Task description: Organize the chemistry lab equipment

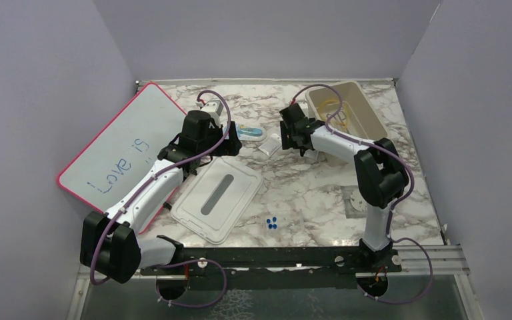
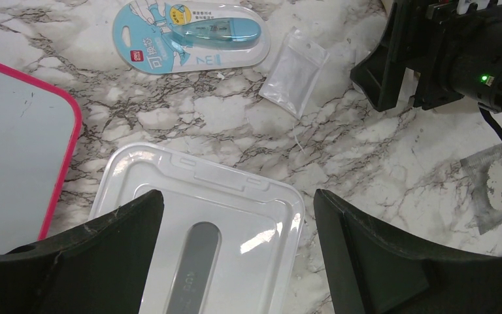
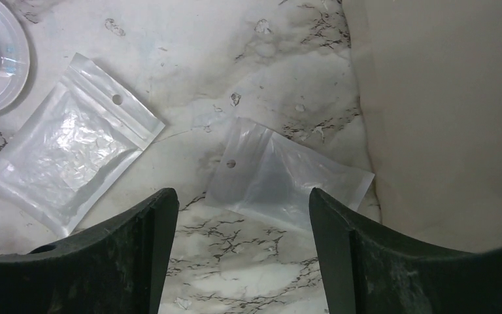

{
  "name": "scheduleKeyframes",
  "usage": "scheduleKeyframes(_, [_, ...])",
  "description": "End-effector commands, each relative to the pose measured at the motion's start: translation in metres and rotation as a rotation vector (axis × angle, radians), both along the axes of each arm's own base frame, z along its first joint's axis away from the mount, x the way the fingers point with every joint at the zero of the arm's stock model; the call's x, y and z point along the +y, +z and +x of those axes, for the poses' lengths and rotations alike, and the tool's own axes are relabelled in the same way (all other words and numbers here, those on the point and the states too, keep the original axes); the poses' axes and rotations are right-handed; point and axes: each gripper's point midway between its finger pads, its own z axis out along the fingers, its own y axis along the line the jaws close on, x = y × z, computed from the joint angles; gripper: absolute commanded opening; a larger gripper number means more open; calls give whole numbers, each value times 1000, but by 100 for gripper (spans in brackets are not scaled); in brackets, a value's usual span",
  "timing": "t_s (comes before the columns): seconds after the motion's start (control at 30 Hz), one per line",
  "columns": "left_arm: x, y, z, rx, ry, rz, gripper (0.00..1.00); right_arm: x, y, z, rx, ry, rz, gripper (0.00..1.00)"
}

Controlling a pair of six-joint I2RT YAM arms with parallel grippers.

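Starting at the near edge of the desk: a few small blue bits [image 1: 271,223], lying alone, well apart from all else. Next, farther in, a white box lid [image 1: 217,197], lying flat, likely taken off to keep the box open for filling. Hanging over its far end, the left gripper [image 2: 235,203], fingers spread wide, holding nothing, touching nothing. Lying along the left edge, a whiteboard [image 1: 117,153] with a pink rim, part of it hidden by the left arm.

Past the lid, toward the far edge, a correction tape pack [image 2: 189,33] and near it a crinkly clear bag [image 3: 72,167]. Just beside that, a flat clear bag [image 3: 287,180], close up to the wall of the tan box [image 3: 444,118]. Hovering over the flat bag, the right gripper [image 3: 242,196], fingers wide apart, one toward each side, not yet touching it. Probably lined up like that to drop down and pinch the bag.

At the far right corner, the tan box itself, open on top, with amber tubing [image 1: 333,107] already curled inside. Looks like the home for the lab things. Bags not in yet.
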Motion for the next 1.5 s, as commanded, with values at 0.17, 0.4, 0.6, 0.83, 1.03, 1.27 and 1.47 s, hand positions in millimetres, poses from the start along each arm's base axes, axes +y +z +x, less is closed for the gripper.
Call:
scheduleKeyframes(0.17, [2,3,2,-20,5,-9,88,-11,-35,-6,87,-14,76,80])
scheduleKeyframes(0.4, [2,4,2,-22,6,-8,88,3,-51,-18,154,25,157,76])
scheduleKeyframes(0.6, [2,4,2,-23,5,-8,88,10,-47,-18,150,59,186,48])
scheduleKeyframes(0.83, [2,4,2,-23,5,-8,88,12,-25,-9,91,89,191,12])
scheduleKeyframes(1.03, [2,3,2,-22,5,-7,88,18,8,-3,10,114,237,1])
scheduleKeyframes(1.27, [2,3,2,-22,5,-7,88,21,50,-3,-89,139,297,1])
scheduleKeyframes(1.47, [2,4,2,-23,4,-10,88,22,52,-6,-89,162,299,3])
